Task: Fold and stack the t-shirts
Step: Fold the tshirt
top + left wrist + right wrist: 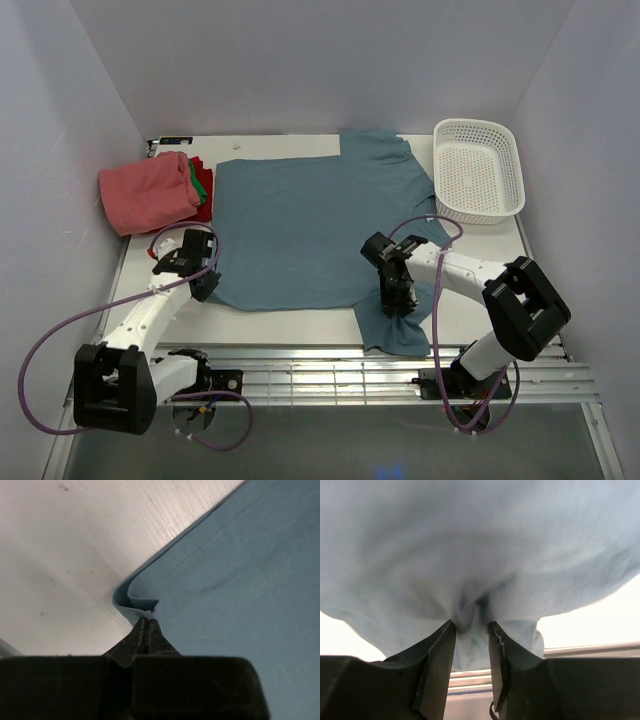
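The large teal-blue t-shirt (295, 225) lies spread flat across the middle of the table. My left gripper (207, 285) is shut on its near left corner, and the left wrist view shows the closed jaw tips (148, 616) pinching a small fold of the hem (142, 602). My right gripper (393, 297) is part open around a bunch of the shirt's near right part, and a flap (398, 335) hangs toward the front edge. In the right wrist view the cloth (470, 555) fills the gap between the jaws (471, 625). The folded salmon-pink (148, 192), green (203, 180) and red (204, 211) shirts are stacked at the back left.
A white mesh basket (478, 168) stands at the back right corner. The white tabletop (480, 250) shows beside the shirt on both sides. A slatted metal rail (300, 362) runs along the front edge. Purple cables loop off both arms.
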`<state>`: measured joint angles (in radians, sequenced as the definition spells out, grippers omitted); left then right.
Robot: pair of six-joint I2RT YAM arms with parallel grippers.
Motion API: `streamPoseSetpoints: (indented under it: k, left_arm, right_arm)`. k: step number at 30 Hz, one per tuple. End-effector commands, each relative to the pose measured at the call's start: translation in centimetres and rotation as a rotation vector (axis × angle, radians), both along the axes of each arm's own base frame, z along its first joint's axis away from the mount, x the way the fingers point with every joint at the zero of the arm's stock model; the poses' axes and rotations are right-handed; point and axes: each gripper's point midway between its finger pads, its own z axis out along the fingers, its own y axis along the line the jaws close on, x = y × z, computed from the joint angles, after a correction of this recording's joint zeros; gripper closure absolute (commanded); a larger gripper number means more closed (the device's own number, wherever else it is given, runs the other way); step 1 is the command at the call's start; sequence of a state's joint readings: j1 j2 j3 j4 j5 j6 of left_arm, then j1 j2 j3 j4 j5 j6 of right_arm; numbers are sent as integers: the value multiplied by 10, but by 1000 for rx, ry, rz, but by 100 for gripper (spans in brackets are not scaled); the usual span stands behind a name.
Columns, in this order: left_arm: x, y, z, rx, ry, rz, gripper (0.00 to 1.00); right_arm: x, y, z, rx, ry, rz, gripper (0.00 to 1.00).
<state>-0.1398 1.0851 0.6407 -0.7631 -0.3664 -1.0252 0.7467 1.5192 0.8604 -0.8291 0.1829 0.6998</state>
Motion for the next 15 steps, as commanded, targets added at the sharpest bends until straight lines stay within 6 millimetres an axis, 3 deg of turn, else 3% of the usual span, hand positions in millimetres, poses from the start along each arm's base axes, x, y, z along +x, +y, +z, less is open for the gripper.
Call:
streamPoseSetpoints:
  k: [1,5,9,13,15]
  left_arm:
    - [35,-14,14,-42,-72,-96,100]
    - [53,-15,19,-29,-66,-130,100]
    - [73,-12,30,-17,-90,-145,100]
    - [83,-5,42,-2,-107,-137,100]
    - [86,-3,47,-1,-119,-137,100]
  right_arm:
    - [39,7,24,-51,-96,51,62]
    - [70,18,40,-67,-133,79,64]
    - [92,15,45,-84,-142,88,65]
    - [102,15,45,-77,-114,113,66]
    - [96,11,48,-86,-93,125,62]
